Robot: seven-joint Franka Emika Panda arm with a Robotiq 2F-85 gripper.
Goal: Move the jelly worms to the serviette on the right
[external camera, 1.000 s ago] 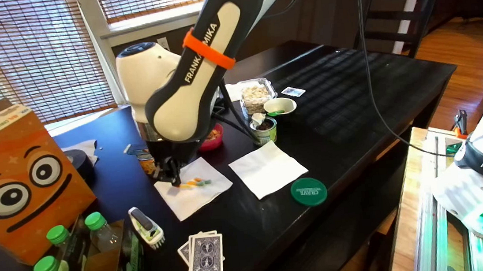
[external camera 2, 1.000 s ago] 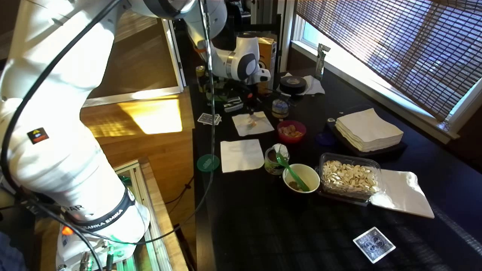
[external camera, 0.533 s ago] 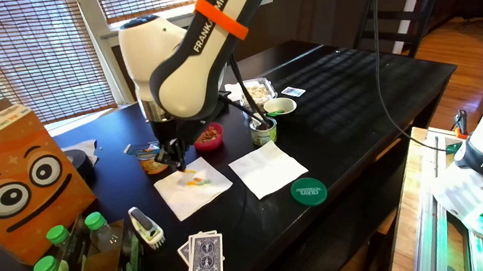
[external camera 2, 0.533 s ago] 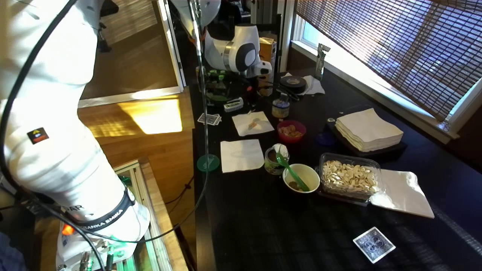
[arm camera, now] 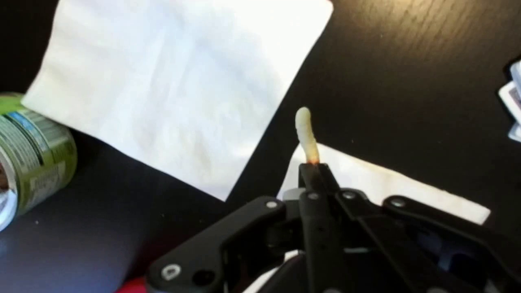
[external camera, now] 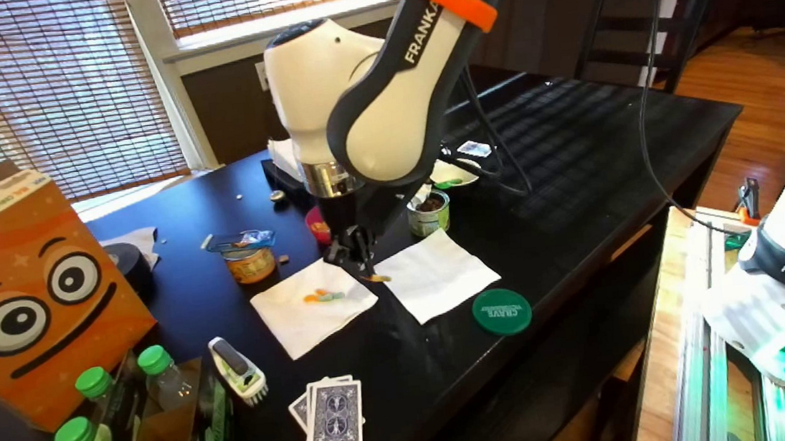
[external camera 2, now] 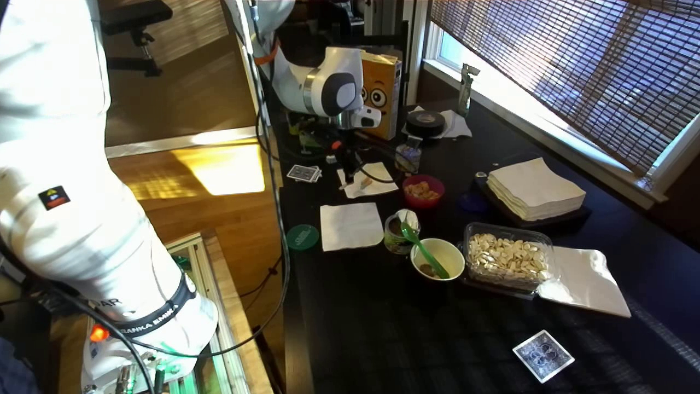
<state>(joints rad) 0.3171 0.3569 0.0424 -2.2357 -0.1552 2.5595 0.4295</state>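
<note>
Presently, jaws clamped on one jelly worm (arm camera: 306,136); other jelly worms (external camera: 328,296) lie on an off-white napkin (external camera: 306,331) beside the jaws. Ahead of them lies the white serviette (arm camera: 171,93), an opened can (arm camera: 44,158) near its corner; near the jaws, a red bowl (external camera 2: 424,203).

White serviette (external camera: 440,278), pale yellow and orange jelly worm (arm camera: 306,131), black end effector (arm camera: 313,171), blue-patterned cards (external camera: 336,417)

backlit woven blinds (external camera: 50,102) hang over windows (external camera 2: 449,50); beyond the dark, light-striped counter (external camera: 558,147) stands a slatted chair (external camera: 622,24); yellow light (external camera 2: 227,167) pools on the wooden floor (external camera 2: 246,216).
</note>
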